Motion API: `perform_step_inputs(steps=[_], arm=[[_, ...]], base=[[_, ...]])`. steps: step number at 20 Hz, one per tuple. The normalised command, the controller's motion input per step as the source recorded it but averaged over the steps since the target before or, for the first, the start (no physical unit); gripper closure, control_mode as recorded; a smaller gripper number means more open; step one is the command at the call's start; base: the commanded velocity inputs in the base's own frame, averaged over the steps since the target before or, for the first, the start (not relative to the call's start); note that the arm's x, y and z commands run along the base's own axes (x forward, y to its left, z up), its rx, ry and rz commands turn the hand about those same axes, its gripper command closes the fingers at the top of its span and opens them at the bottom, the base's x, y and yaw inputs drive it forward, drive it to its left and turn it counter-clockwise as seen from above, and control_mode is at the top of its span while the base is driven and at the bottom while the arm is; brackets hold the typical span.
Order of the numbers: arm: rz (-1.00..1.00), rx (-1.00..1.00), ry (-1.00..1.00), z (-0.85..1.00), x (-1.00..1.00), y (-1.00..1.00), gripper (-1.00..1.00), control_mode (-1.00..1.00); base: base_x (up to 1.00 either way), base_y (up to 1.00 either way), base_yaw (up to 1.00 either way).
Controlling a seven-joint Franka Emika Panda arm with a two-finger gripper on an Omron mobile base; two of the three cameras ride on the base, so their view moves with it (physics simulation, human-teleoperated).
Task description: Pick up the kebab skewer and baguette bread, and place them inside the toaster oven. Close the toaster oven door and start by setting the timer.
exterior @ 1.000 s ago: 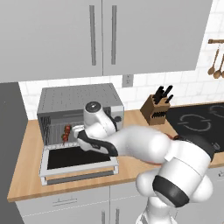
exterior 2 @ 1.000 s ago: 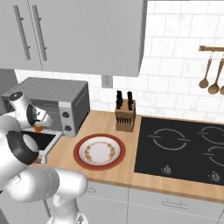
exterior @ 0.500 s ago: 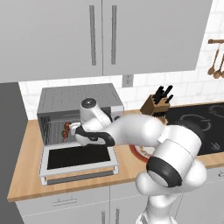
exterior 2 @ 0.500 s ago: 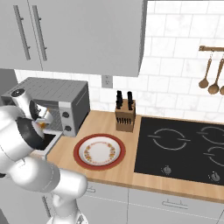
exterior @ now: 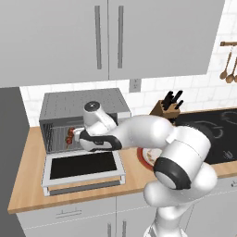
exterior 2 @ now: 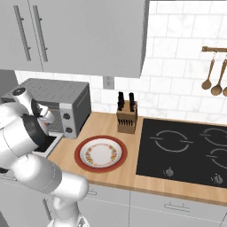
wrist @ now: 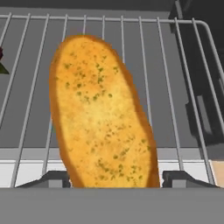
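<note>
- Since a second ago, we have pushed the pincer (wrist: 112, 181) deeper into the toaster oven (exterior: 83, 111).
- Its jaws now stand released around the baguette bread (wrist: 103, 113) on the rack.
- Our wooden countertop (exterior 2: 128, 173) carries the red-rimmed plate (exterior 2: 101, 153) beneath grey cabinets.

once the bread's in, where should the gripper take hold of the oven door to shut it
Take the toaster oven door by the bar handle along its front edge, coming from below and in front. The door lies dropped flat toward the counter edge, hinged at the toaster oven, so the handle is probably the farthest, easiest part to lift. The gripper is at the oven mouth.
</note>
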Motion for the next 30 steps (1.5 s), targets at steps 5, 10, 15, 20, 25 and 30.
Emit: perform_step_inputs(steps=[5, 10, 15, 20, 25, 30], arm=[[0.00, 0.00, 0.00, 0.00, -0.21, 0.00, -1.00, -1.00], [0.00, 0.00, -0.01, 0.08, -0.31, 0.00, -1.00, -1.00], [-0.05, 0.01, -0.01, 0.21, -0.69, -0.01, -1.00, -1.00], [-0.20, 0.02, 0.00, -0.08, -0.54, 0.00, -1.00, -1.00], [-0.29, 0.02, 0.00, -0.19, -0.06, 0.00, -1.00, -1.00], [-0.25, 0.06, 0.00, -0.20, 0.05, 0.19, -1.00, -1.00]], base=[[0.00, 0.00, 0.00], [0.00, 0.00, 0.00], [0.00, 0.00, 0.00], [0.00, 0.00, 0.00], [0.00, 0.00, 0.00], [0.00, 0.00, 0.00]])
